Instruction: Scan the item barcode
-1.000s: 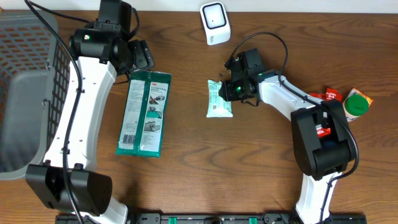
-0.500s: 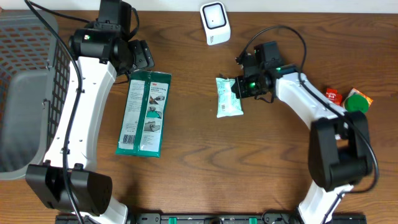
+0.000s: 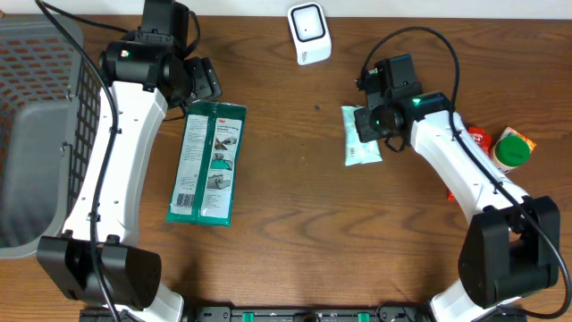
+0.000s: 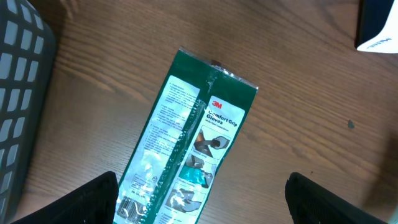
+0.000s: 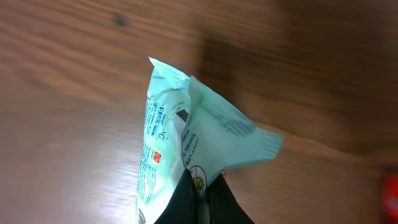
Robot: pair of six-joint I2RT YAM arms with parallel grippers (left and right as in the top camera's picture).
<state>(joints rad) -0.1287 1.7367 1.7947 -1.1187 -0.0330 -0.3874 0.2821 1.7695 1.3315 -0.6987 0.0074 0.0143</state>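
Observation:
The item is a mint-green soft packet (image 3: 361,148) (image 5: 199,134), right of the table's centre. My right gripper (image 3: 374,119) (image 5: 202,198) is shut on its edge, and the packet hangs crumpled from the fingertips above the wood. No barcode is clearly visible on the packet. The white scanner (image 3: 308,33) stands at the back centre, apart from the packet. My left gripper (image 3: 202,82) (image 4: 202,190) hovers open over the top end of a green 3M glove pack (image 3: 207,163) (image 4: 193,143) lying flat, and it touches nothing.
A grey mesh basket (image 3: 36,134) (image 4: 18,93) fills the left side. At the right edge, a red packet (image 3: 475,137) lies beside a green-lidded container (image 3: 512,150). The scanner's corner (image 4: 379,25) shows at the top right of the left wrist view.
My right gripper has closed on the mint packet and carried it to the right, away from the table's centre. The left arm and the glove pack have not moved.

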